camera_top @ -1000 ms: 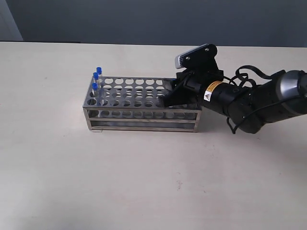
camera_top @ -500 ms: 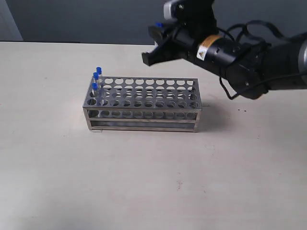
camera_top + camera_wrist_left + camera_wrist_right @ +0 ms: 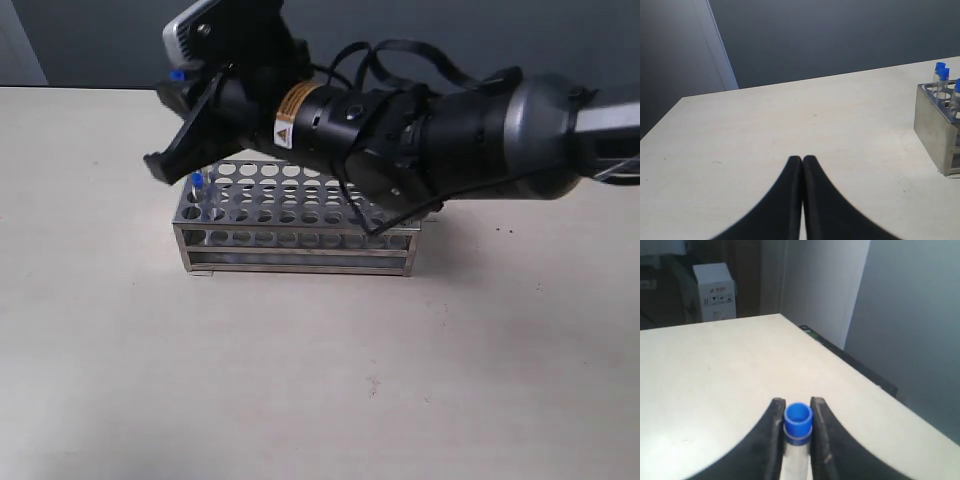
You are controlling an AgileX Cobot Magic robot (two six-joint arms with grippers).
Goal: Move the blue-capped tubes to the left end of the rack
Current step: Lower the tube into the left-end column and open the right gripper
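Note:
The shiny metal rack (image 3: 300, 240) stands mid-table. My right gripper (image 3: 172, 100) reaches across and hovers above the rack's left end, shut on a blue-capped tube (image 3: 178, 74). In the right wrist view the fingers (image 3: 774, 415) clamp just below that tube's cap (image 3: 798, 419). One more blue cap (image 3: 197, 180) shows in the rack's left end; the arm hides whatever else stands there. The left wrist view shows three blue-capped tubes (image 3: 944, 75) at the rack's (image 3: 932, 125) end. My left gripper (image 3: 802, 159) is shut and empty, well short of the rack, and does not show in the exterior view.
The right arm's dark body (image 3: 420, 130) lies over the back of the rack. A dark wall runs along the table's far edge (image 3: 90, 88). A white box (image 3: 715, 292) stands beyond the table in the right wrist view.
The right gripper rose from the rack's right end with a blue-capped tube and swept left above the rack to its left end. It now hides two of the three seated caps.

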